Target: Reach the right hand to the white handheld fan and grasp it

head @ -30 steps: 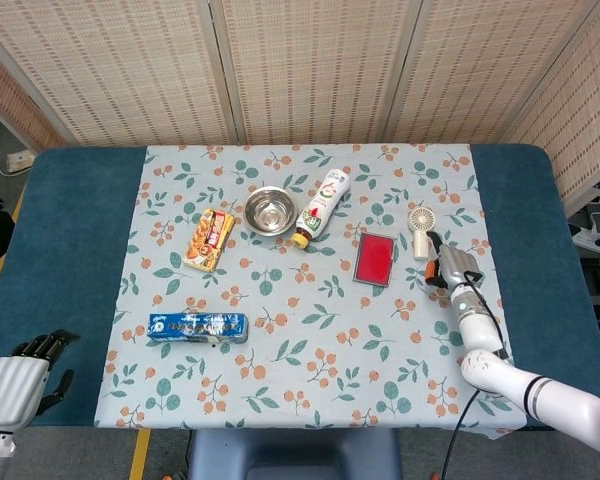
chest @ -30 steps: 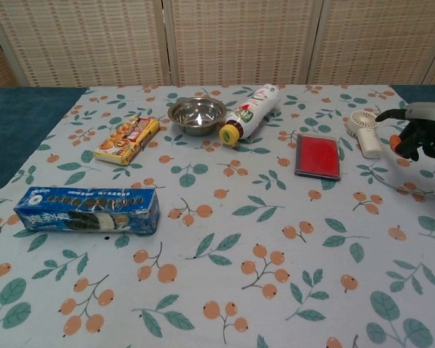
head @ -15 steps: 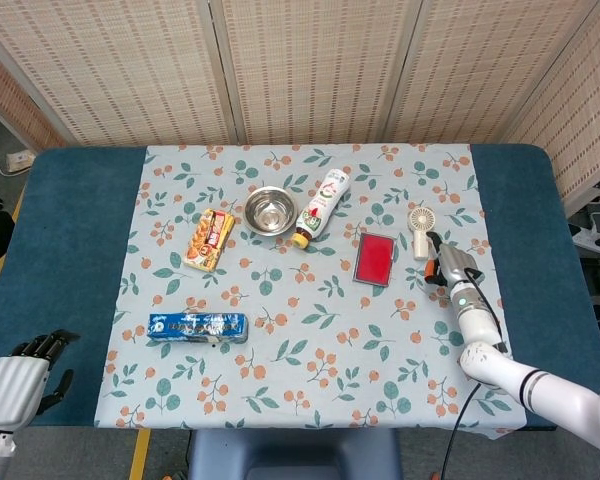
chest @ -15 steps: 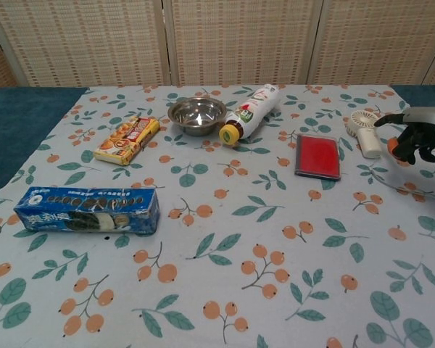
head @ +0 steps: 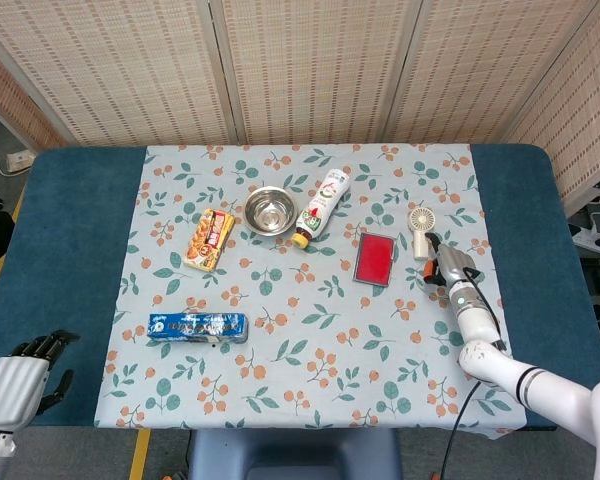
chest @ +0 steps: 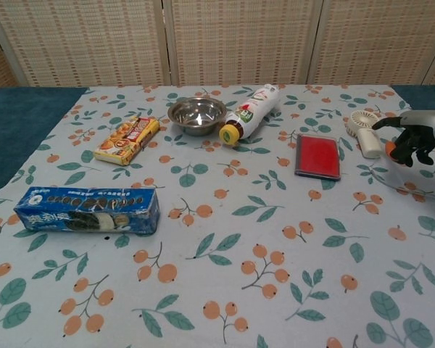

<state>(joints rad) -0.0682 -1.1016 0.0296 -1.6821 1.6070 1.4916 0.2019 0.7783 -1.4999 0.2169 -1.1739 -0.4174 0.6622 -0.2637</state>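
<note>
The white handheld fan [head: 418, 229] [chest: 365, 131] lies flat on the floral cloth at the right, round head away from me, handle toward me. My right hand [head: 446, 266] [chest: 410, 137] hovers just right of the fan's handle, fingers spread and curled downward, holding nothing; a fingertip nearly reaches the handle, and contact is unclear. My left hand [head: 20, 372] is over the table's front left corner, fingers curled, empty; only the head view shows it.
A red flat case [head: 374, 258] [chest: 317, 155] lies just left of the fan. Farther left are a lying bottle [head: 321, 206], a steel bowl [head: 268, 211], a snack pack [head: 209, 239] and a blue cookie box [head: 197, 327]. The blue table edge [head: 525, 230] runs right of the hand.
My right hand has crept leftward toward the fan's handle. The fan and the left hand have not moved.
</note>
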